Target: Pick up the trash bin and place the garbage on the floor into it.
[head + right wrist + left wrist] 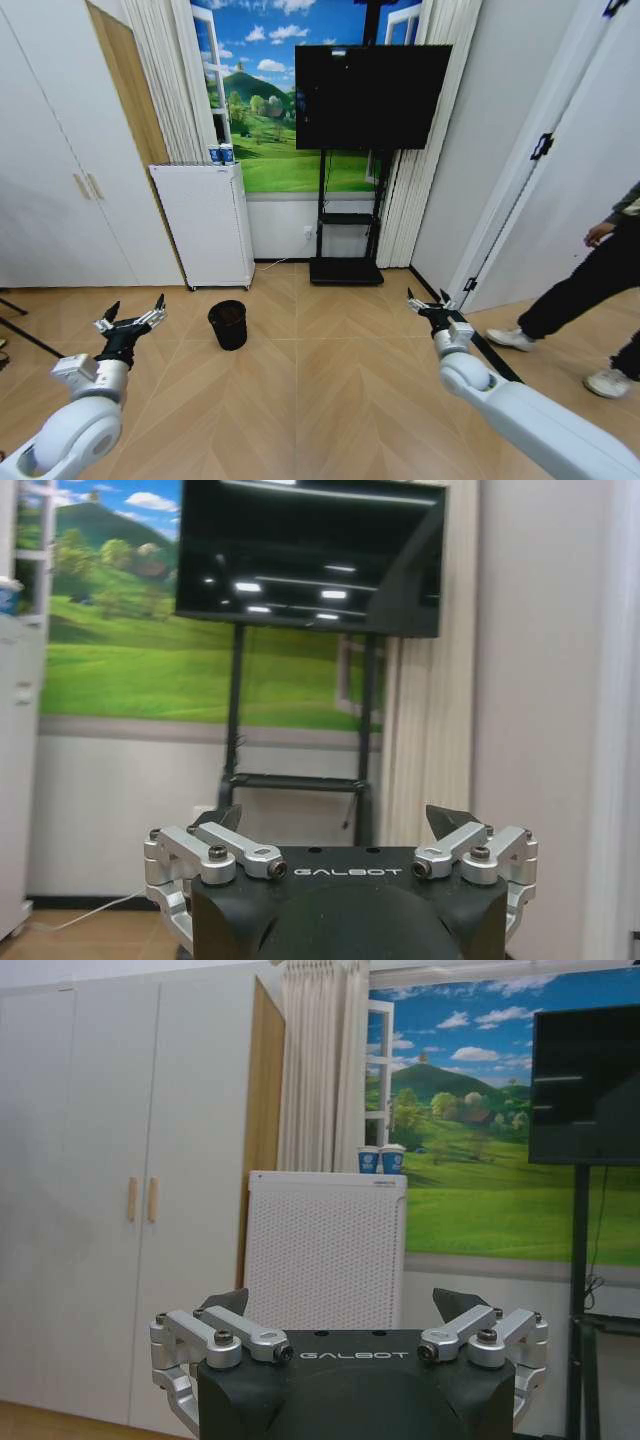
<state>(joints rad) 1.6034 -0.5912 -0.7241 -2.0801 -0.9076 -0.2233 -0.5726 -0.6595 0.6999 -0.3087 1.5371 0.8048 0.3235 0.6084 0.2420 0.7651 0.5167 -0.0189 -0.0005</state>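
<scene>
Wood-plank floor [330, 390]; white cabinet [205, 225] at upper left, television [370, 95] on its stand at upper centre. Left gripper [134, 314], lower left, fingers spread wide, holding nothing. Trash bin [228, 324] stands upright just right of it, apart. Right gripper [427, 301], centre right, likewise wide open.

My left gripper [136, 316] is black with shiny silver fingers, and my right gripper [428, 303] has the same colours. My arms are white. The trash bin [228, 325] is black all over. The floor [330, 390] is light brown wood in a zigzag pattern. At eleven o'clock from the bin I see a white cabinet [205, 225] covered in tiny dots, with two blue-and-white cups [221, 154] on top. The TV [372, 97] is black. The wall picture [258, 100] has green hills and blue sky with white clouds.
</scene>
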